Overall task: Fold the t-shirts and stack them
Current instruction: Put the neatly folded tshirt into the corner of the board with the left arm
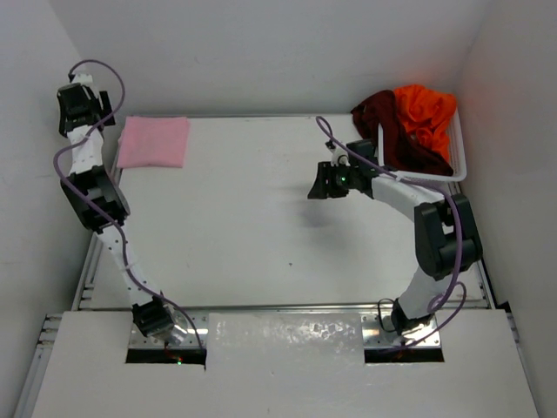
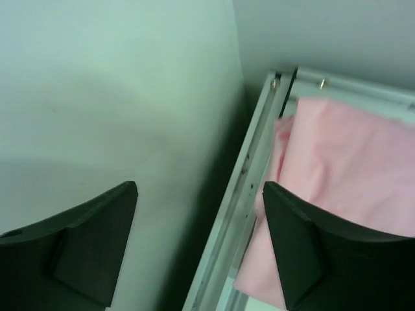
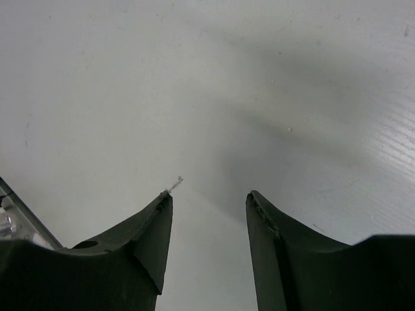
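While the left jaws gaped empty beside the pink t-shirt (image 1: 154,142), the half-open right jaws stood nearer the maroon t-shirt (image 1: 396,139) and orange t-shirt (image 1: 426,109) in the far-right basket (image 1: 459,157).

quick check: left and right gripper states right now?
Left gripper: open, holding nothing, near the folded light pink cloth t-shirt.
Right gripper: open, holding nothing, above the white table.
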You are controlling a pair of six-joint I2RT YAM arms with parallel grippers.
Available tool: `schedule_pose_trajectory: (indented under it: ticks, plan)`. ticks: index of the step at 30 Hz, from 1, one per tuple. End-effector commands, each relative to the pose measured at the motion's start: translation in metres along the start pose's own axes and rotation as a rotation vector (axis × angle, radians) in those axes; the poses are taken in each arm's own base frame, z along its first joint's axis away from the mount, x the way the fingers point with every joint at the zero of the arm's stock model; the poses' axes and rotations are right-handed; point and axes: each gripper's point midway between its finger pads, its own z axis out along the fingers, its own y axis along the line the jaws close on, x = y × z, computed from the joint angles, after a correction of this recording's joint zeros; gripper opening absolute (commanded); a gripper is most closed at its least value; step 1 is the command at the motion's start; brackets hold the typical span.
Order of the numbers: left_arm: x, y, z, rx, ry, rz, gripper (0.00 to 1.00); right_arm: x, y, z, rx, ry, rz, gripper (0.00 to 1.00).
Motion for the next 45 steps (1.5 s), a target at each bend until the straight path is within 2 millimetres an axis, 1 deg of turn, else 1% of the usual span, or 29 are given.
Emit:
schedule_pose_trajectory:
  ticks: [1, 3, 4, 5, 6, 8, 9, 10, 11, 14, 17, 19, 26, 29, 30, 31, 32, 33, 34, 35, 36, 37, 38, 39, 40, 41, 42, 44, 45]
  plan:
    - [-0.054, 0.008, -0.028, -0.009, -0.1, -0.025, 0.69, -0.026, 0.017, -0.017, -0.045, -0.102, -0.048, 0.48]
    - [-0.044, 0.002, -0.023, 0.011, -0.076, -0.023, 0.44, -0.026, 0.019, -0.019, -0.048, -0.105, -0.051, 0.47]
    - [-0.037, -0.01, -0.021, 0.066, -0.055, -0.019, 0.24, -0.026, 0.021, -0.02, -0.055, -0.106, -0.053, 0.47]
    - [-0.035, -0.021, -0.02, 0.111, -0.05, -0.005, 0.16, -0.026, 0.021, -0.02, -0.058, -0.104, -0.051, 0.47]
    - [-0.029, -0.041, -0.018, 0.214, -0.047, 0.008, 0.14, -0.026, 0.023, -0.02, -0.065, -0.102, -0.05, 0.46]
    - [-0.008, -0.068, -0.013, 0.289, -0.004, 0.042, 0.07, -0.026, 0.023, -0.02, -0.064, -0.084, -0.037, 0.46]
    - [0.0, -0.073, -0.01, 0.301, 0.012, 0.046, 0.01, -0.031, 0.025, -0.021, -0.063, -0.087, -0.037, 0.45]
    - [0.003, -0.077, -0.006, 0.31, 0.009, 0.046, 0.0, -0.03, 0.024, -0.02, -0.061, -0.077, -0.028, 0.45]
    - [0.016, -0.082, 0.002, 0.321, 0.028, 0.031, 0.0, -0.031, 0.025, -0.02, -0.061, -0.079, -0.019, 0.45]
    - [0.03, -0.076, 0.022, 0.27, 0.034, 0.007, 0.04, -0.04, 0.028, -0.025, -0.051, -0.098, -0.013, 0.45]
    - [0.032, -0.062, 0.035, 0.206, 0.011, -0.057, 0.06, -0.048, 0.034, -0.03, -0.048, -0.116, -0.03, 0.45]
    - [0.028, -0.06, 0.039, 0.194, -0.017, -0.095, 0.07, -0.05, 0.036, -0.033, -0.041, -0.112, -0.038, 0.45]
    - [0.035, -0.067, 0.042, 0.225, -0.007, -0.134, 0.1, -0.058, 0.036, -0.037, -0.021, -0.119, -0.041, 0.45]
    - [0.02, -0.065, 0.029, 0.235, -0.016, -0.143, 0.14, -0.079, 0.037, -0.046, 0.026, -0.123, -0.052, 0.45]
    - [0.001, -0.061, 0.018, 0.235, -0.043, -0.146, 0.18, -0.084, 0.036, -0.048, 0.04, -0.121, -0.069, 0.45]
    - [-0.004, -0.061, 0.009, 0.243, -0.035, -0.151, 0.2, -0.1, 0.037, -0.055, 0.062, -0.147, -0.086, 0.47]
    - [-0.011, -0.062, 0.001, 0.258, -0.033, -0.154, 0.22, -0.1, 0.035, -0.059, 0.079, -0.132, -0.096, 0.48]
    - [-0.033, -0.065, -0.02, 0.299, -0.06, -0.153, 0.29, -0.108, 0.036, -0.064, 0.09, -0.141, -0.106, 0.49]
    - [-0.035, -0.069, -0.033, 0.335, -0.042, -0.156, 0.33, -0.128, 0.039, -0.077, 0.108, -0.184, -0.125, 0.51]
    - [-0.049, -0.077, -0.057, 0.4, -0.054, -0.148, 0.39, -0.132, 0.027, -0.083, 0.167, -0.175, -0.111, 0.59]
    - [-0.047, -0.082, -0.07, 0.428, -0.027, -0.146, 0.42, -0.152, 0.019, -0.103, 0.211, -0.216, -0.098, 0.65]
    - [-0.055, -0.083, -0.092, 0.447, -0.032, -0.128, 0.45, -0.162, 0.005, -0.108, 0.249, -0.228, -0.074, 0.79]
    - [-0.056, -0.088, -0.104, 0.468, -0.021, -0.113, 0.46, -0.172, -0.007, -0.117, 0.271, -0.244, -0.049, 0.86]
    - [-0.048, -0.094, -0.118, 0.497, 0.018, -0.078, 0.46, -0.195, -0.029, -0.144, 0.316, -0.305, -0.009, 0.93]
    - [-0.052, -0.103, -0.137, 0.521, 0.026, -0.044, 0.46, -0.202, -0.048, -0.147, 0.341, -0.317, 0.044, 0.98]
    - [-0.048, -0.109, -0.148, 0.538, 0.051, -0.014, 0.46, -0.211, -0.064, -0.158, 0.364, -0.348, 0.077, 0.99]
    - [-0.033, -0.115, -0.161, 0.552, 0.125, 0.011, 0.46, -0.226, -0.094, -0.185, 0.419, -0.416, 0.118, 0.99]
    - [-0.028, -0.126, -0.183, 0.567, 0.156, 0.074, 0.46, -0.234, -0.132, -0.199, 0.504, -0.458, 0.168, 0.99]
    - [-0.022, -0.129, -0.191, 0.579, 0.18, 0.078, 0.46, -0.244, -0.151, -0.218, 0.554, -0.508, 0.182, 0.99]
